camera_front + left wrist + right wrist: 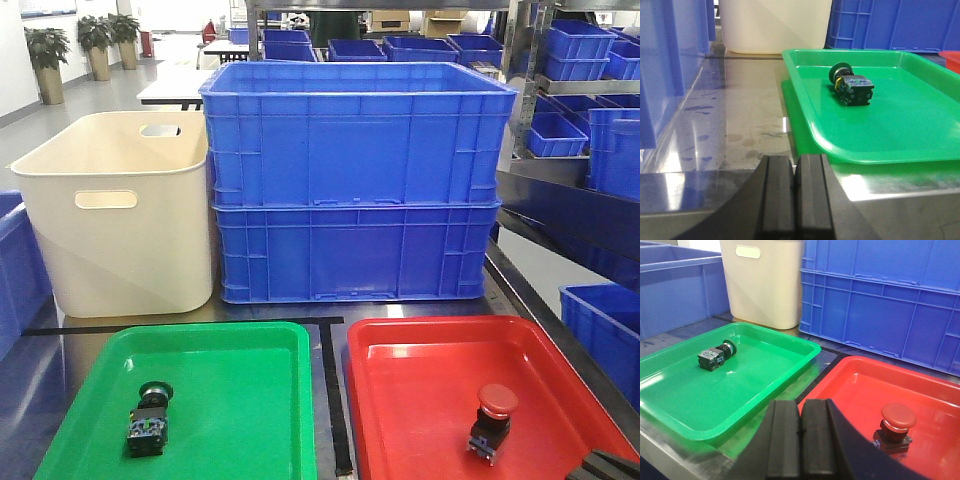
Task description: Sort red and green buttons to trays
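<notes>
Two trays lie side by side before two stacked blue crates (355, 180). The green tray (240, 420) holds one green button (150, 405); the red tray (420, 400) holds one red button (493, 420). Left gripper (796, 187) and right gripper (800, 432) both have fingers pressed together, empty.

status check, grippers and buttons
Left gripper and right gripper shut, empty. Green button in green tray, red button in red tray. Nothing blocking.
</notes>
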You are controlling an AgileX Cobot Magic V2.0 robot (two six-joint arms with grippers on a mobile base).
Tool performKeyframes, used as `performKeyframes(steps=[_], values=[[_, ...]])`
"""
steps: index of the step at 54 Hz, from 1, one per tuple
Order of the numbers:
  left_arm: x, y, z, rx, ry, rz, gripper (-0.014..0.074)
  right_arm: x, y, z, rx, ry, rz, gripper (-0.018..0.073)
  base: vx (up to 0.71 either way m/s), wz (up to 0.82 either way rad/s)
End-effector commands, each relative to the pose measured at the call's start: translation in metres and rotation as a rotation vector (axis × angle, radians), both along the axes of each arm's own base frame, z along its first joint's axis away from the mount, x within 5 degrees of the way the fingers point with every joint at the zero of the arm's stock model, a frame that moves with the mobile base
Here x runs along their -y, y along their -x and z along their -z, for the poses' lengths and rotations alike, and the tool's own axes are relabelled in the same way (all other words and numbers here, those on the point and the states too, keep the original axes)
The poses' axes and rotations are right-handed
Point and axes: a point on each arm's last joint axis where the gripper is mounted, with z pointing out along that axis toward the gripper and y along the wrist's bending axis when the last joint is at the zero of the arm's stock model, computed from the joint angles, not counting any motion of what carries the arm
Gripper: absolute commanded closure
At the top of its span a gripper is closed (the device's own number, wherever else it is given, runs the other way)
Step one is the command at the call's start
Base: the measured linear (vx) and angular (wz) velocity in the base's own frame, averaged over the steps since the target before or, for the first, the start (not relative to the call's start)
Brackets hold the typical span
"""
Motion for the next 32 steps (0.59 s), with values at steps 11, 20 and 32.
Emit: performKeyframes(steps=[11,20,32], values=[[-0.001,0.0,-0.006,0.077,0.021,-0.018,0.0599,-0.001,0.0,-0.02,-0.11,-0.404,0.014,0.0572,0.0,0.0],[-0.001,0.0,-0.006,0.077,0.021,-0.018,0.0599,0.01,-0.004,-0.039,-0.178,-0.965,0.055,0.0571,0.0,0.0],[-0.001,0.0,-0.006,0.077,0.021,-0.018,0.0599,0.029,-0.014,-0.019,-0.262,-1.037,0.399,0.0569,0.0,0.0]])
